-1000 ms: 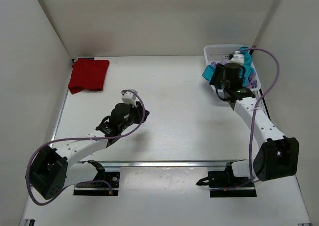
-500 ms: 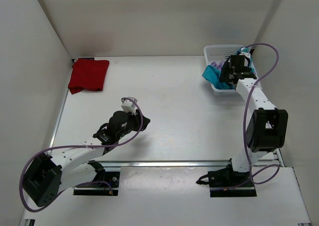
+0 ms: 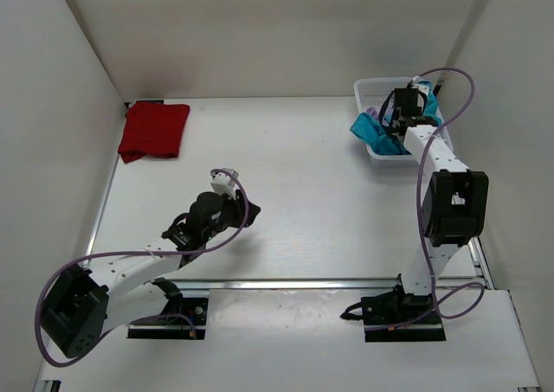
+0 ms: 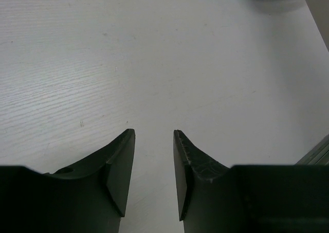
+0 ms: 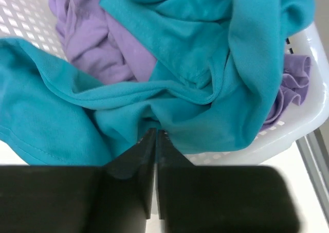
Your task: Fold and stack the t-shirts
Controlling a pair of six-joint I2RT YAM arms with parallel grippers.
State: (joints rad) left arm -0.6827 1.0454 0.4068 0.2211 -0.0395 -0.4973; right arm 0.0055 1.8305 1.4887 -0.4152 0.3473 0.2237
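A deep red t-shirt (image 3: 153, 131) lies folded at the far left corner of the table. The teal t-shirt (image 5: 205, 104) and the lavender t-shirt (image 5: 97, 42) are crumpled together in the white mesh basket (image 5: 295, 125) at the far right, and the teal one (image 3: 367, 131) spills over its near left rim. My right gripper (image 5: 156, 131) reaches into the basket (image 3: 372, 87) and is shut and empty just above the teal cloth. My left gripper (image 4: 154, 135) hovers open over bare table at the near left (image 3: 246, 213), holding nothing.
White walls close in the table on the left, back and right. The basket stands against the right wall. A metal rail (image 3: 303, 282) runs along the near edge, where both arm bases are bolted.
My right arm has stretched farther into the basket, and its jaws opened wide, then closed above the teal cloth. The left arm drew slightly nearer early on and has held still since.
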